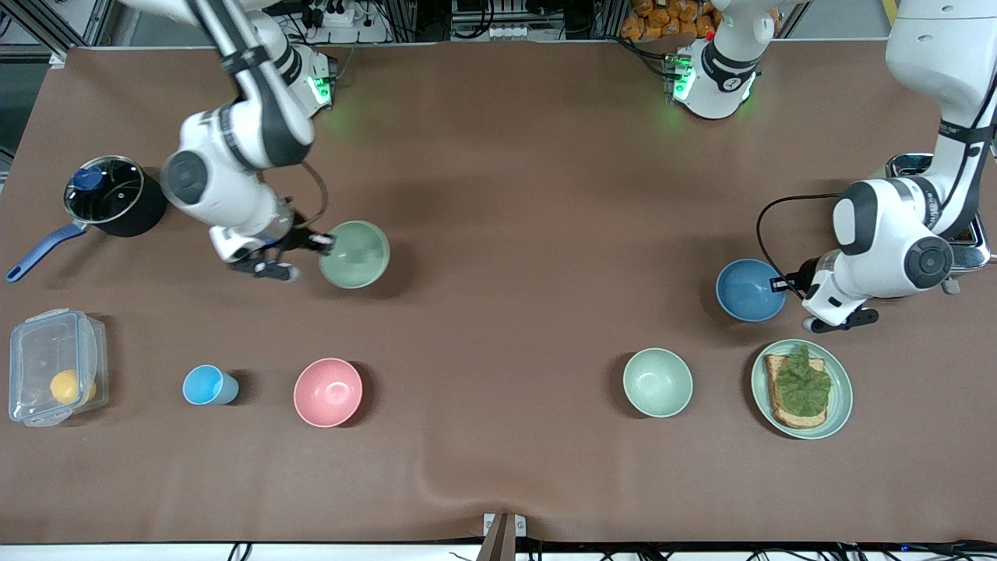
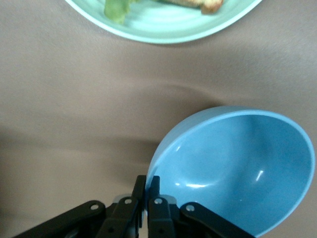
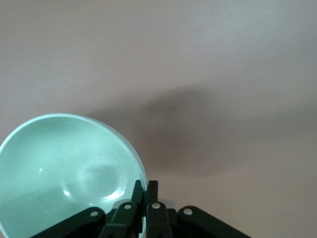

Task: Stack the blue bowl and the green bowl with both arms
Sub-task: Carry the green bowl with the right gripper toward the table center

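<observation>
1. Left gripper (image 2: 147, 191): jaws pinched tight on the rim of the blue bowl (image 1: 749, 290), a smooth matte round bowl toward the left arm's end of the surface. In the left wrist view the rim sits clamped between the two black fingers.
2. Right gripper (image 3: 145, 191): same deal, jaws clamped on the rim of the green bowl (image 1: 355, 254), dull sage and smooth inside, toward the right arm's end.
3. Just beside the left jaws, nearer the front camera, there's a flat green plate (image 1: 838, 407) with toast and a leafy green on it. Pretty tight there.
4. Between the two held bowls the brown surface (image 1: 545, 234) is wide open, slightly wrinkled cloth-looking stuff.
5. Count: four bowls total (blue, sage, a paler green bowl (image 1: 657, 382), a pink bowl (image 1: 328, 392)), one light-blue cup (image 1: 209, 385), one clear plastic box (image 1: 54, 366), one lidded pot (image 1: 109, 195) with a blue handle.
</observation>
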You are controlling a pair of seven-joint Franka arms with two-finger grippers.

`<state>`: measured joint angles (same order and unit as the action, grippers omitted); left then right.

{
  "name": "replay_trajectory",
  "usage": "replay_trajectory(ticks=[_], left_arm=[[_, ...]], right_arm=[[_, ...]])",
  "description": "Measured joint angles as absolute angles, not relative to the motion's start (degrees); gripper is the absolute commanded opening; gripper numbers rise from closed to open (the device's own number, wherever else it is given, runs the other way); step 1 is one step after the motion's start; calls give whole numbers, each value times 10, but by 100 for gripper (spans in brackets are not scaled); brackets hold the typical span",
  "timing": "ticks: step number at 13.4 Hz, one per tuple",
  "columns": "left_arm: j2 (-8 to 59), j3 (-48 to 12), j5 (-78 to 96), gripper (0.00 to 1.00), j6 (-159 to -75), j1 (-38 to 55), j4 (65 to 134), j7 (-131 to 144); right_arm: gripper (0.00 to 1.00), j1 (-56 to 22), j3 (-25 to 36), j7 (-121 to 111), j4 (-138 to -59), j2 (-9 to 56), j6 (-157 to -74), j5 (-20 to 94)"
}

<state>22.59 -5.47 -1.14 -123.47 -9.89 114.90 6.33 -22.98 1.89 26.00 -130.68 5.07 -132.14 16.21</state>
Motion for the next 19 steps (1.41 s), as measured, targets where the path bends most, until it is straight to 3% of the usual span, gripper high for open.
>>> replay_trajectory(ticks=[7, 13, 19], left_arm=[[224, -68, -11, 0, -1156, -98, 1074, 63], [223, -90, -11, 0, -1128, -97, 1037, 66], [222, -99, -11, 0, -1112, -97, 1017, 66]], right_arm=[[0, -382, 19, 490, -1275, 63, -1387, 178], [0, -482, 19, 620, -1243, 155, -1500, 178], [0, -531, 24, 680, -1227, 223, -1579, 178]])
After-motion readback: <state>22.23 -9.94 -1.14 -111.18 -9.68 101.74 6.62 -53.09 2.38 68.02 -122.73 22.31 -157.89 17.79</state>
